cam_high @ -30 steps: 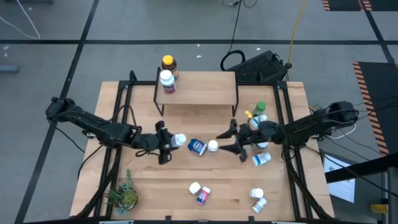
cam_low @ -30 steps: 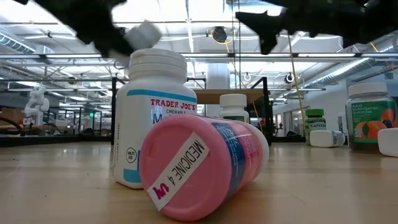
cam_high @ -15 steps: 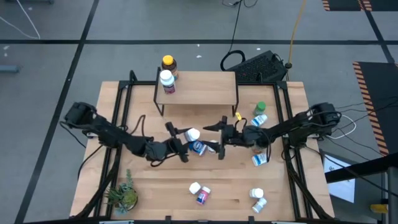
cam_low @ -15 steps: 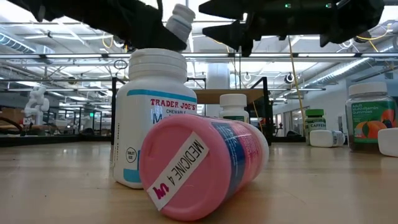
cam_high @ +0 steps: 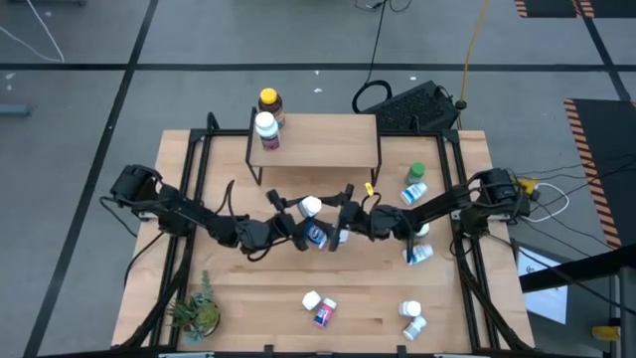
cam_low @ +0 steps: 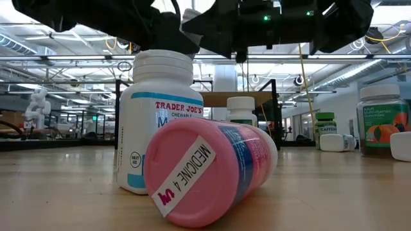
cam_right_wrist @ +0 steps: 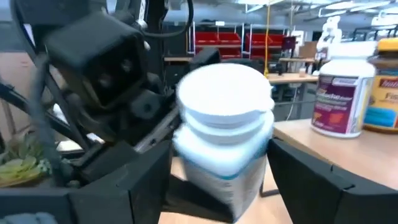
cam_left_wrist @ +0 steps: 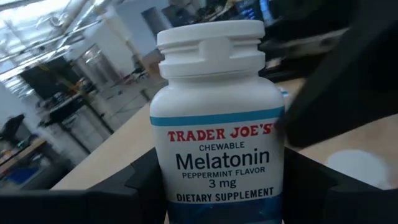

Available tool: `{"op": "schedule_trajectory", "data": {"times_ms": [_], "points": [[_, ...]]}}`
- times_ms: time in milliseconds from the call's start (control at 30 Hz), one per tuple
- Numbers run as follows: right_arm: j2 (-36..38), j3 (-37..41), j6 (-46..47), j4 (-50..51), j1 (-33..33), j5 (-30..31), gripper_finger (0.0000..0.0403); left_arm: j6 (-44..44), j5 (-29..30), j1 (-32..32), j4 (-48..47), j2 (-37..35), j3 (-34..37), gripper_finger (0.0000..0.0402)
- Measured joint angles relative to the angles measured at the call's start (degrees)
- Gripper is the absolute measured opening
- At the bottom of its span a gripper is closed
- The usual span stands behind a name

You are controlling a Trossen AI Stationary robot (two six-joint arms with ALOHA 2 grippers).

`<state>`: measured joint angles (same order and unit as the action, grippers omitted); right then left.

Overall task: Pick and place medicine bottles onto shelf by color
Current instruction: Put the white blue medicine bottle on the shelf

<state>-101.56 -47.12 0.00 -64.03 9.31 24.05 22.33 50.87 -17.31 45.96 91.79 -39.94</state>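
Desk (cam_high: 437,308) mid: left gripper (cam_high: 294,223) is clamping a white melatonin bottle (cam_left_wrist: 217,124) in front of the shelf (cam_high: 318,139). Right gripper (cam_high: 338,224) is straddling its body, fingers parted; contact is hidden, lower label cut off.

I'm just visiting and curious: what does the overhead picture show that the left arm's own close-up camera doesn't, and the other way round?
Only the overhead view shows the shelf with two bottles on it, the potted plant and bottles scattered over the table. Only the close-up shows the label, reading Trader Joe's Melatonin. Both show the white bottle in the left gripper.
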Motion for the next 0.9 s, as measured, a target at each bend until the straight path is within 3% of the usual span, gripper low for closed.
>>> {"op": "schedule_trajectory", "data": {"times_ms": [533, 900], "points": [[0.4, -0.3, 1.3, 3.6, -2.9, -3.3, 0.0209, -1.2, -1.2, 1.2, -2.4, 0.0, 0.0, 0.0232], [9.1, -0.4, -3.0, 17.6, -2.9, -5.2, 0.0201, -3.4, -3.5, -0.1, -3.8, 0.0, -0.2, 0.0321]]}}
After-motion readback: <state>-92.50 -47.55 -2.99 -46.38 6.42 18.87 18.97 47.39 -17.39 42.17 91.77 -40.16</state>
